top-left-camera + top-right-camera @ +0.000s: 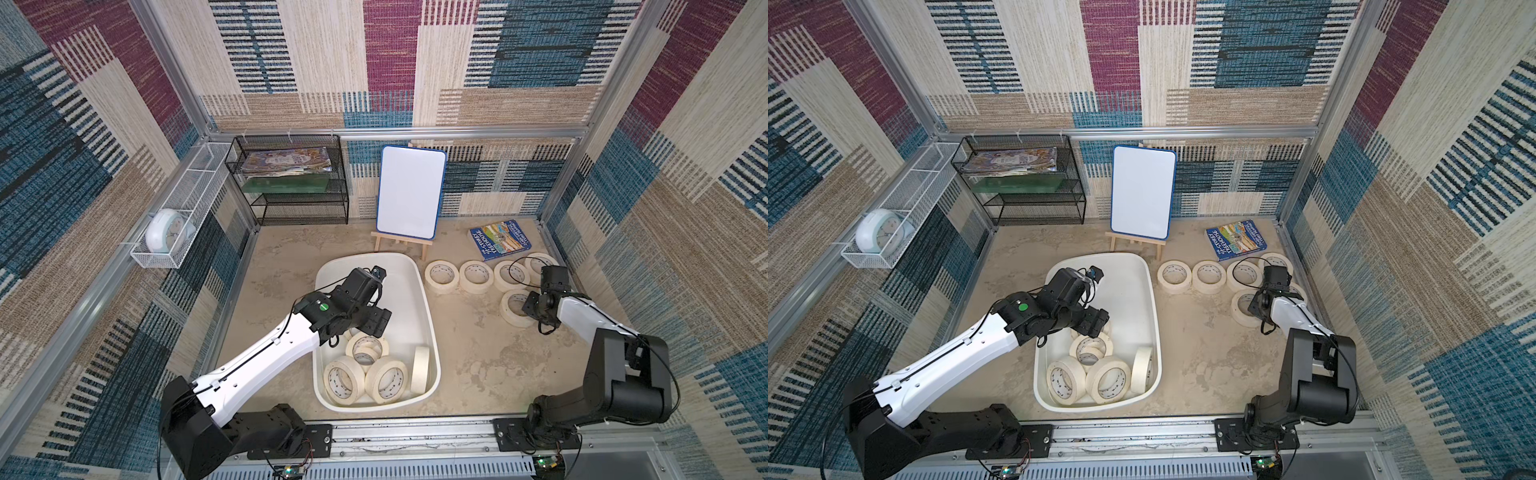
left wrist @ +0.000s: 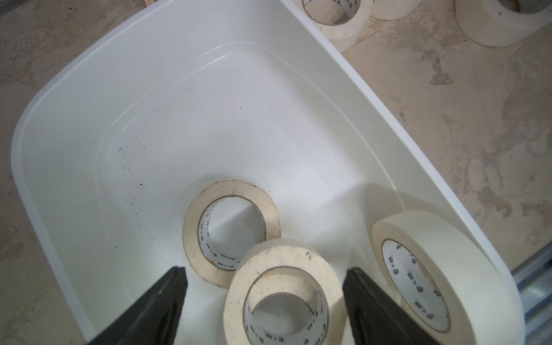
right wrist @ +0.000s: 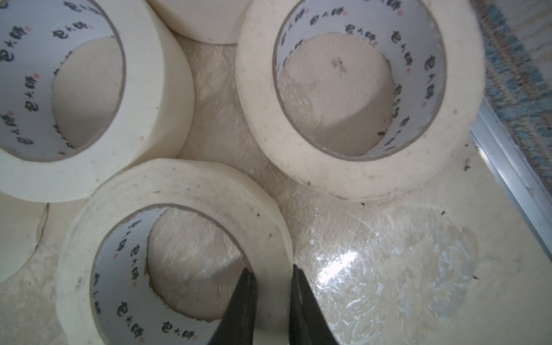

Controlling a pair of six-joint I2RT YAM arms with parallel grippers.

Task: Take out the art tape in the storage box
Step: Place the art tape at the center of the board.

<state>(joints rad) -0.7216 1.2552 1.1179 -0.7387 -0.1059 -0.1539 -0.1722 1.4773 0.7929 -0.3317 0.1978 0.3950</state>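
Note:
The white storage box (image 1: 405, 297) (image 1: 1133, 291) lies mid-table and holds several cream art tape rolls (image 1: 343, 380) (image 1: 1108, 380) at its near end. My left gripper (image 2: 264, 270) hangs open over them inside the box, its fingers either side of a flat roll (image 2: 283, 254). Another roll (image 2: 194, 233) lies flat beyond it, and one (image 2: 448, 254) stands on edge against the wall. In both top views the left gripper's fingers show past the wrist (image 1: 372, 318). Several rolls (image 1: 443, 277) lie on the table at the right. There my right gripper (image 3: 271, 270) is shut on one roll's wall (image 3: 179, 185) (image 1: 513, 311).
A whiteboard on a small easel (image 1: 411, 193) stands behind the box, with a book (image 1: 500, 240) lying to its right. A black mesh shelf (image 1: 291, 183) sits at the back left. A white wire basket with a clock (image 1: 166, 235) hangs on the left wall. A metal rail (image 3: 507, 167) runs beside the right-hand rolls.

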